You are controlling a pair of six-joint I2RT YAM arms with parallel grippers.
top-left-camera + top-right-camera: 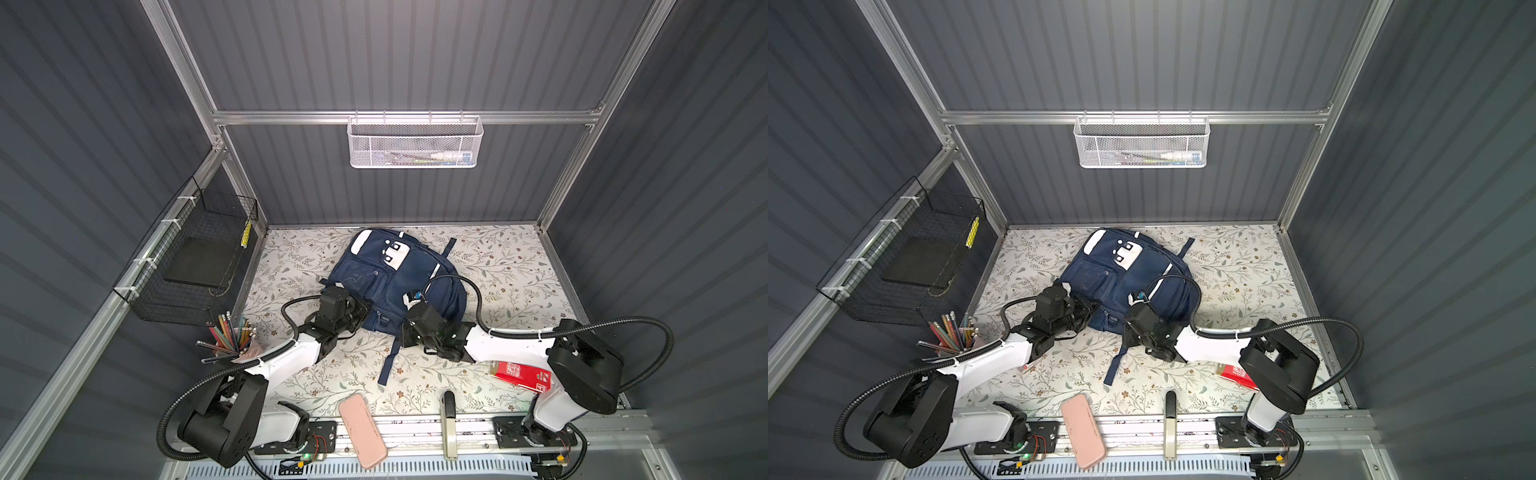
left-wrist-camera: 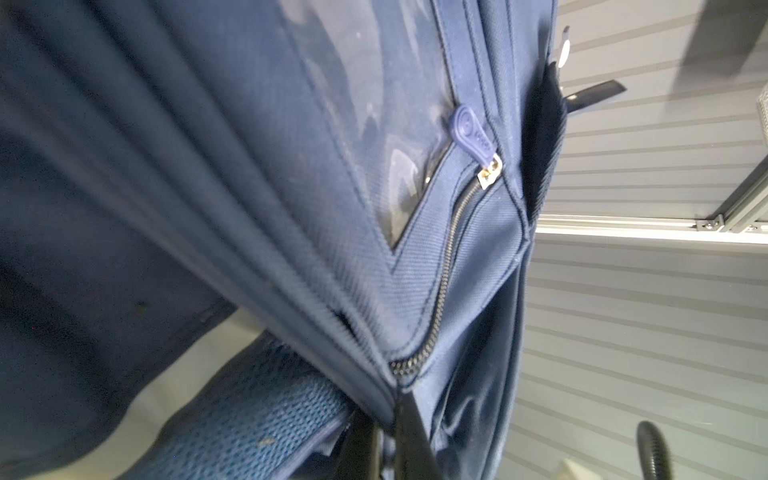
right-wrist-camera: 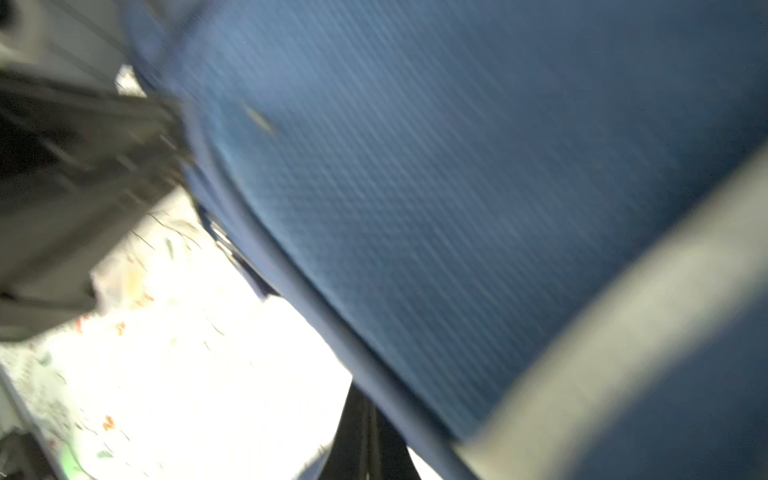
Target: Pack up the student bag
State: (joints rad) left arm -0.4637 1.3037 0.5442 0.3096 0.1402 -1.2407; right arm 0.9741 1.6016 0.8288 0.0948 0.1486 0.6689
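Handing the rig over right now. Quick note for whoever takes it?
Left claw: shut on the bag, pinching its near-left corner by a zip end.
Right claw: shut at the bag's near-right piping; blur hides whether it has fabric.
The bag lies front up on the table, toward the back. Outside it: pink case, red pack, pencil cup.
Done: both claws are at the bag. No open compartment in view.
Left: open it, load the items, close.
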